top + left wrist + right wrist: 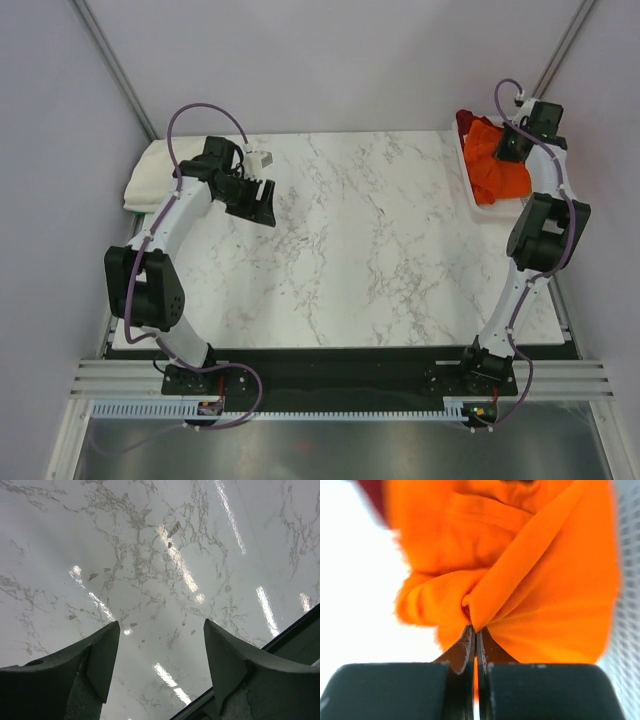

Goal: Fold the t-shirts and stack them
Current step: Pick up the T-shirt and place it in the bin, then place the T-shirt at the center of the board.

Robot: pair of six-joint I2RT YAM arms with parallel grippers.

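The bright orange t-shirt (494, 165) lies bunched in the white mesh basket (466, 178) at the table's far right. My right gripper (511, 145) is over it, shut on a pinched fold of the orange t-shirt (530, 580). A bit of the dark red t-shirt (464, 121) shows at the basket's far end and in the right wrist view's top left corner (372, 490). The cream-white t-shirt (152, 180) lies folded at the table's far left edge. My left gripper (255, 203) hangs open and empty over bare marble (160, 580), right of the cream shirt.
The marble table top (350, 240) spans between the arms. The basket's mesh wall (627, 605) stands close on the right of my right gripper. Grey walls and slanted metal poles (115, 65) close in the back.
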